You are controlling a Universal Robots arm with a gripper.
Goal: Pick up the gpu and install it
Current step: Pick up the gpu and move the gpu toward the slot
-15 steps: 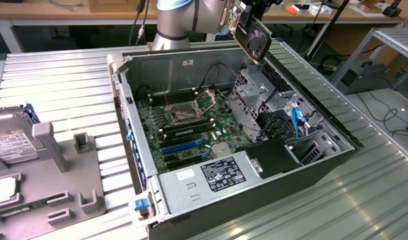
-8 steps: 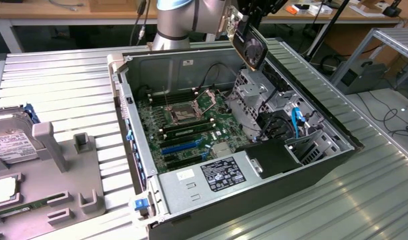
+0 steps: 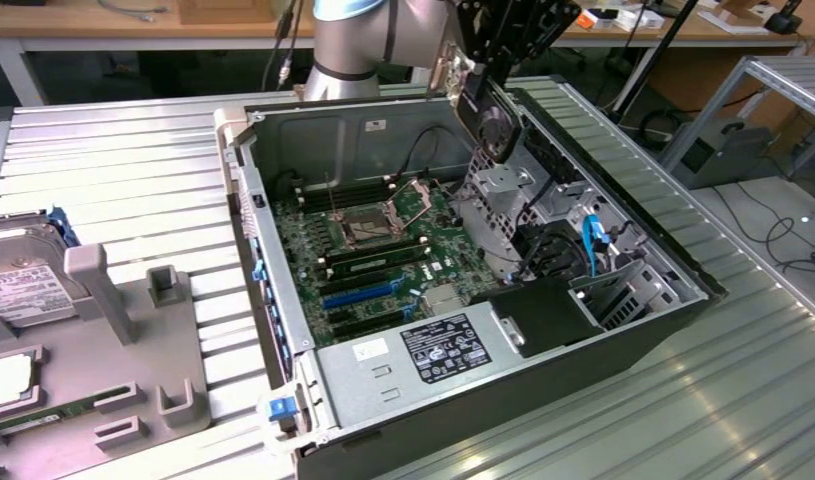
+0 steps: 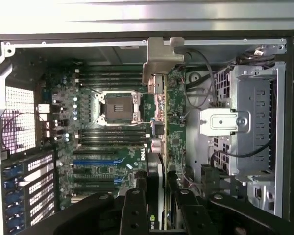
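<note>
The gpu (image 3: 497,120) is pinched on its edge between the jaws. It is held upright over the open computer case (image 3: 607,370), above the motherboard (image 3: 441,262).

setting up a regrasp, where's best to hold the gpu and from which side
Pinch the gpu across its two flat faces at the top long edge, from above, as the end effector does: it's thin, hangs on edge, and the silver bracket is left free.
</note>
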